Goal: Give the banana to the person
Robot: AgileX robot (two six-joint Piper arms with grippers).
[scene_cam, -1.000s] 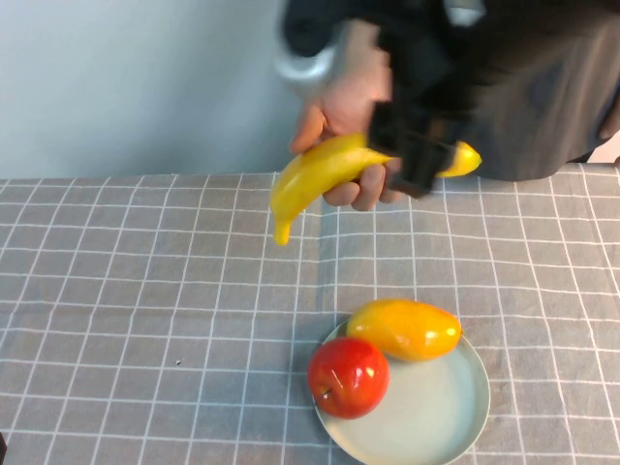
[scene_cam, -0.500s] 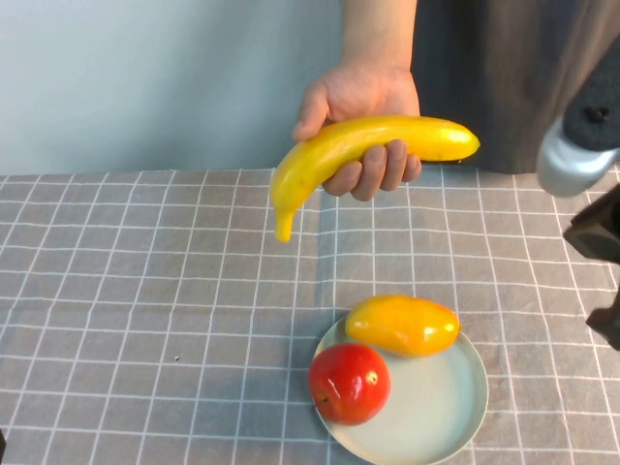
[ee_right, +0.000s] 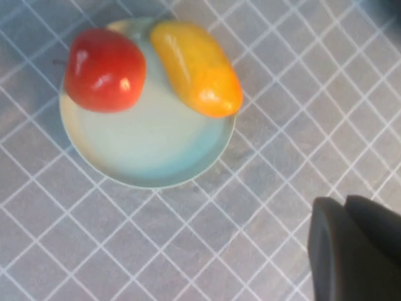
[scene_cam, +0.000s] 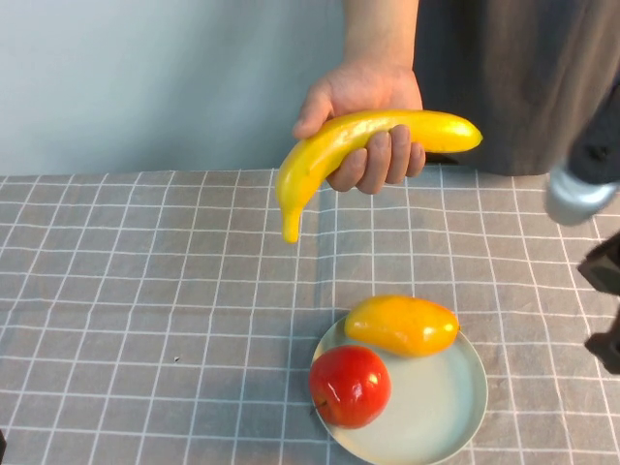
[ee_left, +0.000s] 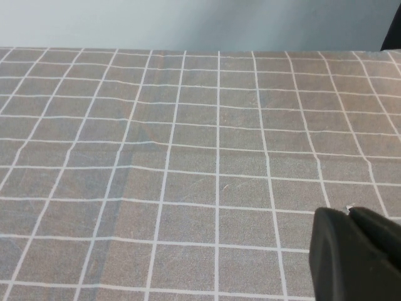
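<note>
Above plate (scene_cam: 465, 412): banana (scene_cam: 360, 147) held in person's hand (scene_cam: 366, 121), off table, stem tip hanging down. Person (scene_cam: 513, 77) beyond plate, at far table edge. Apple (scene_cam: 350, 386) and mango (scene_cam: 401, 325) on plate. Right gripper (ee_right: 354, 251) right of plate, nothing held, finger gap not discernible. Left gripper (ee_left: 354, 254) low over cloth, far from plate, finger gap not discernible.

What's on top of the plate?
The pale plate holds a red apple and a yellow-orange mango, with a small gap between them. The plate beneath them is largely uncovered. The banana is in the person's hand. The right end effector and the left end effector are away from it.
</note>
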